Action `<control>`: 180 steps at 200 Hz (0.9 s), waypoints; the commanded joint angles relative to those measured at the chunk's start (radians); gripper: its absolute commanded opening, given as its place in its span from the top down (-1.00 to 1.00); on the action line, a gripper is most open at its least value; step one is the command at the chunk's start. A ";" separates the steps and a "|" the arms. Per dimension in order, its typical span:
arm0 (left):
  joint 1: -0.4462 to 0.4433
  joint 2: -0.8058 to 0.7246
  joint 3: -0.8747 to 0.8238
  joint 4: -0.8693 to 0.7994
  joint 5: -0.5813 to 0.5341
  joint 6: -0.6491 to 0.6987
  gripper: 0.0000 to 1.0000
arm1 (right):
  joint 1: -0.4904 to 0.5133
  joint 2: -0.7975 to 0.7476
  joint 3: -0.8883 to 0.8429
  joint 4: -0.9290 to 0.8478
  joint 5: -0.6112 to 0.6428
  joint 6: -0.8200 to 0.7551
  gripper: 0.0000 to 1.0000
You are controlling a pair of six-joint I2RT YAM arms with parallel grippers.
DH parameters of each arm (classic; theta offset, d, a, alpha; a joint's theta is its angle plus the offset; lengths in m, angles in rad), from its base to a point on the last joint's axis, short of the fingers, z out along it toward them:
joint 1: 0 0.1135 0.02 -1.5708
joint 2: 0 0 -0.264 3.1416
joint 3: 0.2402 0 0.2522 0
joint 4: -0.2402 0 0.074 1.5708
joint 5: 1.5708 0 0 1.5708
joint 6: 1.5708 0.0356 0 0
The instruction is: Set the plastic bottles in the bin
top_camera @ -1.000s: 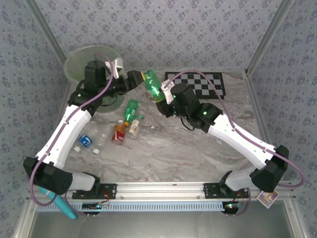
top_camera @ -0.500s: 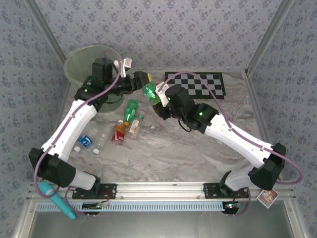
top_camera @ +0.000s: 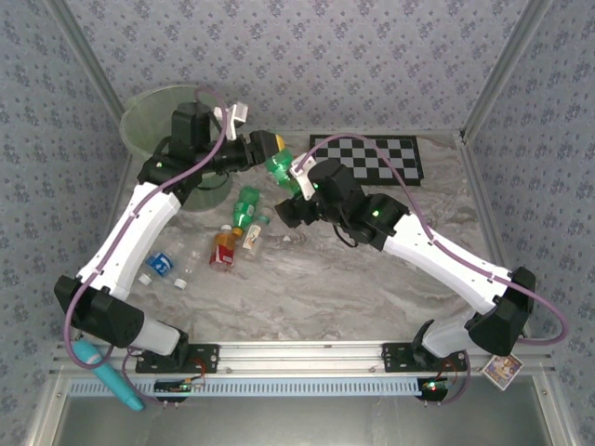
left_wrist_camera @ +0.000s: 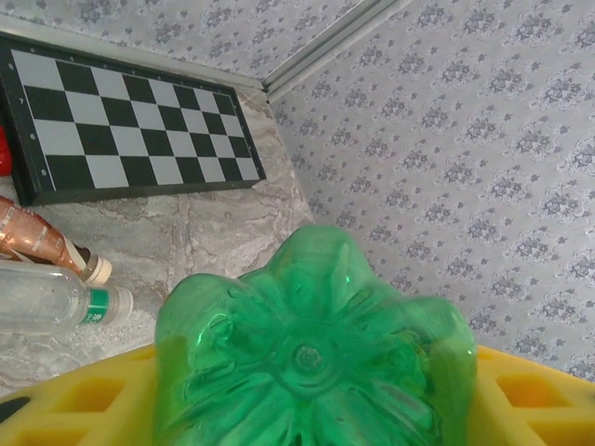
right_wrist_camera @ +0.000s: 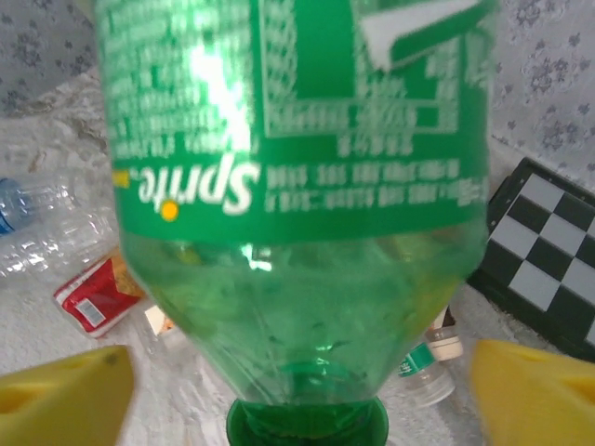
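- The green bottle [top_camera: 281, 173] is up in the air between the two arms, above the worktop [top_camera: 372, 269]. Its long axis runs on a diagonal, base end toward the left tool [top_camera: 268, 151] and cap end toward the right tool [top_camera: 296, 186].
- The left tool is clenched on the bottle's base. In the left wrist view the lumpy green bottom sits snug between the yellow pads [left_wrist_camera: 79, 400], touching on both sides.
- The right tool is wide open and holding nothing. In its wrist view there's a clear gap on both sides between the pads and the bottle's neck.
- What matters for the drop: the bin [top_camera: 127, 130] lies at the far left corner, on the far side of the left tool from the bottle. So I'd say the left arm is way nearer and just needs to swing back over the rim, base end leading.
- The right tool probably has to back off along the bottle's axis first, since the neck sits between its open pads.
- Hard to see: the left arm covers a good chunk of the bin, so I can't tell what's inside.
- The cap is cut off at the bottom of the right wrist view, and the left pads run off the frame edge.
- The loose bottles [top_camera: 244, 209] lie on the worktop near the bin, some of them close to the checkerboard [top_camera: 372, 158].
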 commanded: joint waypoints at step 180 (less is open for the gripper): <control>0.556 -0.054 0.212 -0.160 -0.270 0.173 -0.12 | -0.139 -0.145 0.042 0.092 -0.137 0.110 -0.99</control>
